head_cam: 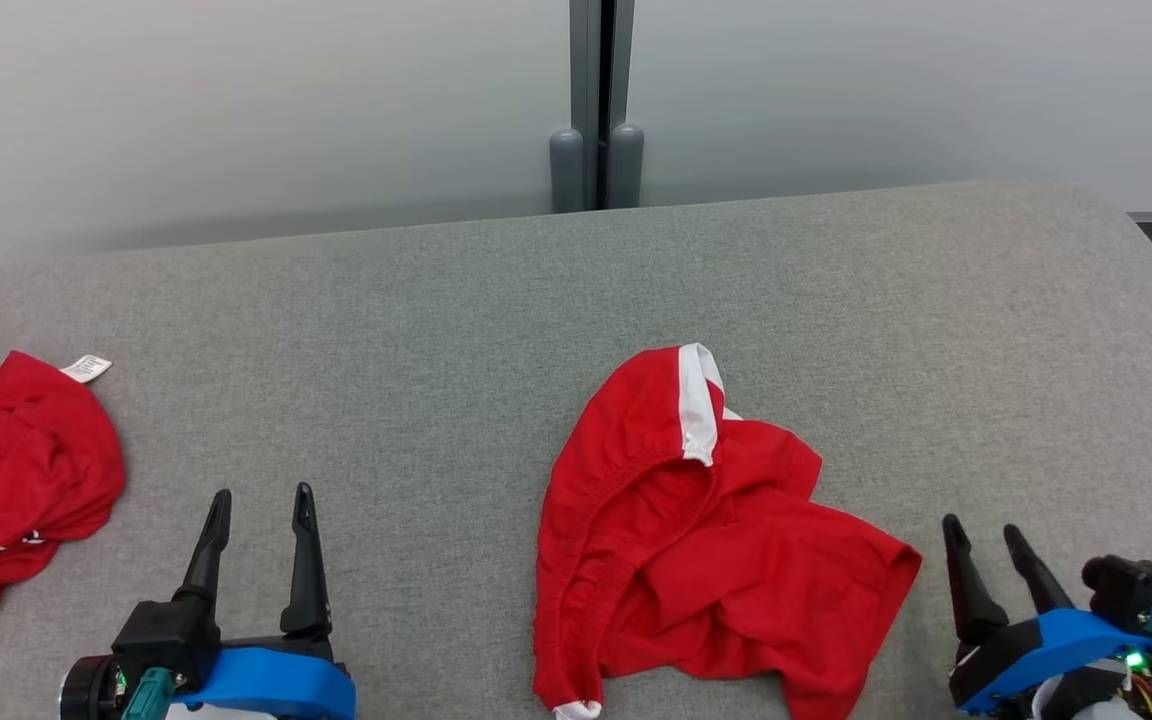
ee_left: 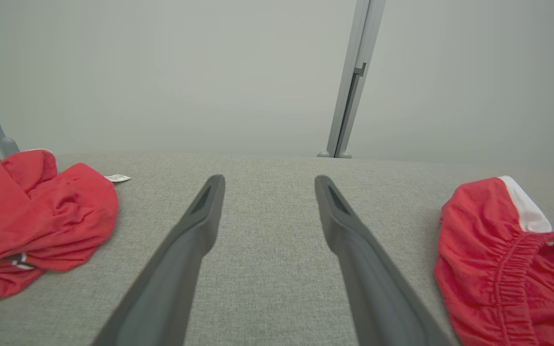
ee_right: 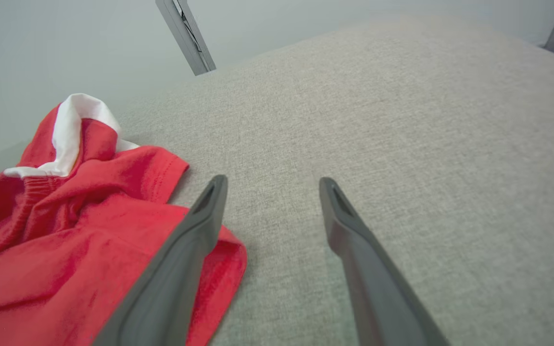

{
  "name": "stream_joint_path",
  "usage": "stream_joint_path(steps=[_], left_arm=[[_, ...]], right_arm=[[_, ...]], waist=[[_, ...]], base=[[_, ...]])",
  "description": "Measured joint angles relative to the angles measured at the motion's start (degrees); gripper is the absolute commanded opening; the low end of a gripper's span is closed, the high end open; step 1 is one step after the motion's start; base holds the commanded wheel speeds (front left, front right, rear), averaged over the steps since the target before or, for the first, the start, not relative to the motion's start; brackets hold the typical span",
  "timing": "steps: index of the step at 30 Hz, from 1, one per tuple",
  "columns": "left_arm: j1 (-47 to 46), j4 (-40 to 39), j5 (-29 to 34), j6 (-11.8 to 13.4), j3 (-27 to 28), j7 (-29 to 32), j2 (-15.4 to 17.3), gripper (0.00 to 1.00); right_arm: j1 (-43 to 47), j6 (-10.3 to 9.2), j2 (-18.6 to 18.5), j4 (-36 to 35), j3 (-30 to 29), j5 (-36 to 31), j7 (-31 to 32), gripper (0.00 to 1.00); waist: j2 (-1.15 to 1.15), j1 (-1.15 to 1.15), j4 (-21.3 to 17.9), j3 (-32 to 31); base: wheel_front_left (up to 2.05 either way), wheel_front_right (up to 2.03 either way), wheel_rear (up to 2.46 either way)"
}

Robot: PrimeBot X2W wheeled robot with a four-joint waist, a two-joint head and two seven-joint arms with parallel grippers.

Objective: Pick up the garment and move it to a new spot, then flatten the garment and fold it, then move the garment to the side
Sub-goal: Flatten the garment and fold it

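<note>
The garment (head_cam: 706, 550), red shorts with a white side stripe and elastic waistband, lies crumpled on the grey fabric table (head_cam: 496, 330) near the front middle; it also appears at right in the left wrist view (ee_left: 503, 259) and at left in the right wrist view (ee_right: 65, 226). My right gripper (head_cam: 983, 533) (ee_right: 271, 183) stands open just right of the garment's corner, with nothing between its fingers. At the lower left my left gripper (head_cam: 263, 497) (ee_left: 268, 181) is open over bare table, well apart from the garment.
A second crumpled red garment (head_cam: 16, 470) (ee_left: 36, 211) with a white label lies at the table's left edge. A grey post (head_cam: 596, 110) stands against the pale wall behind the table. The table's right edge curves away at far right.
</note>
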Motion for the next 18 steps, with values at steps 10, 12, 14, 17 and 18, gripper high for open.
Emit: stream_joint_path(steps=[10,12,14,17,18], left_arm=[[0.1,0.1,0.1,-0.1,0.1,0.0,0.0,1.0],[0.2,0.1,0.3,-0.1,0.1,0.0,0.0,1.0],[0.2,0.1,0.5,-0.1,0.2,0.0,0.0,1.0],[0.2,0.1,0.7,-0.3,0.4,0.0,0.0,1.0],[0.3,0.1,0.8,-0.4,0.5,0.0,0.0,1.0]], right_arm=[[4.7,0.0,1.3,-15.8,-5.5,-7.3,-1.5,1.0],[5.6,0.0,2.5,-20.1,-6.1,-8.7,-1.5,1.0],[6.8,0.0,3.3,-24.2,-6.0,-10.3,-1.5,1.0],[8.7,0.0,4.4,-29.1,-4.6,-12.7,-1.5,1.0],[9.2,0.0,4.7,-30.2,-4.1,-12.9,-1.5,1.0]], waist=[[0.0,0.0,0.2,-0.9],[0.0,0.0,0.5,-1.1],[0.0,0.0,0.8,-1.2],[0.0,0.0,1.2,-1.4],[0.0,0.0,1.3,-1.4]], base=[[0.0,0.0,0.0],[0.0,0.0,0.0],[0.0,0.0,0.0],[0.0,0.0,0.0],[0.0,0.0,0.0]])
